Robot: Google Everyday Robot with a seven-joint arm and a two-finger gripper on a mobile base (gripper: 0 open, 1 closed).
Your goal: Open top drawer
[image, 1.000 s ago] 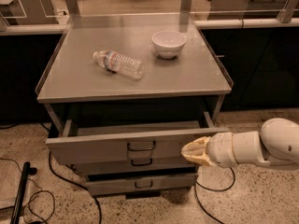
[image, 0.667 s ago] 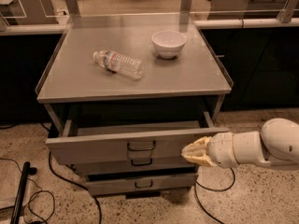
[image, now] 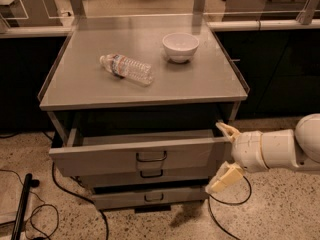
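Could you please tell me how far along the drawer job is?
Done: the top drawer stands pulled out with its tray showing. In hand: nothing; the hand sits open at the front's right end, off the loop handle. Left: perhaps pulling it further.

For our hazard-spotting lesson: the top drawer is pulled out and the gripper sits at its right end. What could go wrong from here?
1. The gripper, fingers spread, is at the top drawer's right end, far from the centre handle; pulling there could skew and jam the drawer.
2. A jolt could roll the plastic water bottle, lying on its side on the cabinet top, perhaps into the white bowl or off the edge.
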